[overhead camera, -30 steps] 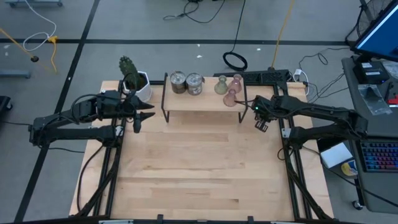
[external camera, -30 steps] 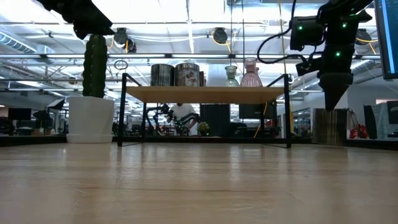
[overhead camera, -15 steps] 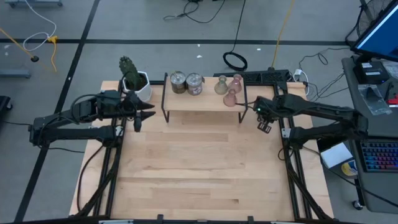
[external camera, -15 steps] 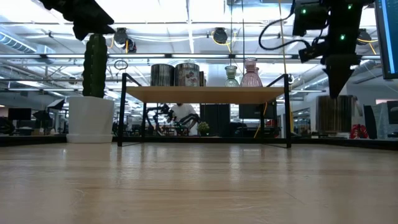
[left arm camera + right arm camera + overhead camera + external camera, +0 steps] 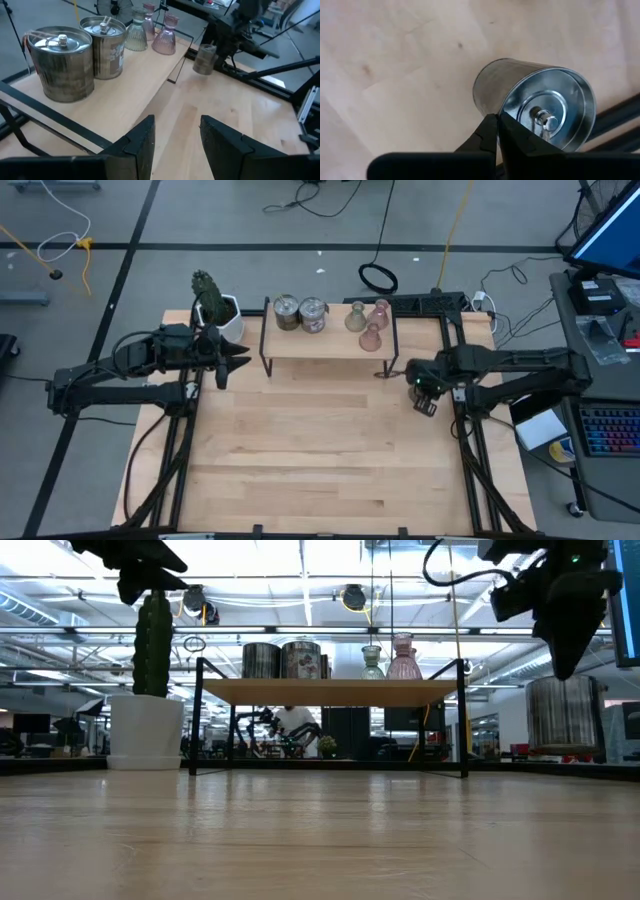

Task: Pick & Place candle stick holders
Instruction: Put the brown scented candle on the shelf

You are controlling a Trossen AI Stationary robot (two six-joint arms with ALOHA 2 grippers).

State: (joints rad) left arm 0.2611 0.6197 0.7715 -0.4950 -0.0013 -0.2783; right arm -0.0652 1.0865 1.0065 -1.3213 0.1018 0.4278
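A wooden shelf [image 5: 325,345] on black legs carries two silver mottled cups [image 5: 300,313], an olive-green holder [image 5: 355,318] and two pale pink holders [image 5: 376,323]. My right gripper [image 5: 426,402] is shut on a third silver cup [image 5: 563,712], to the right of the shelf and above the table. The cup also shows in the left wrist view [image 5: 204,52]. My left gripper [image 5: 232,363] is open and empty, to the left of the shelf, near the cactus pot [image 5: 218,315]. My right gripper holds the silver cup by its rim [image 5: 495,112], the wall pinched with one finger outside and one inside the open top. The fingers come from above, pointing down. The cup hangs below the fingers, lifted clear of the table.
The white pot with a green cactus stands at the far left of the table. The shelf's black legs [image 5: 465,720] stand close to the held cup. Bare wooden tabletop [image 5: 320,450] lies in front of the shelf. Black frame rails run along both table sides.
My right gripper has gone up and toward the table's near edge with the silver cup. The cup stood on the table beside the shelf and now hangs clear of it.
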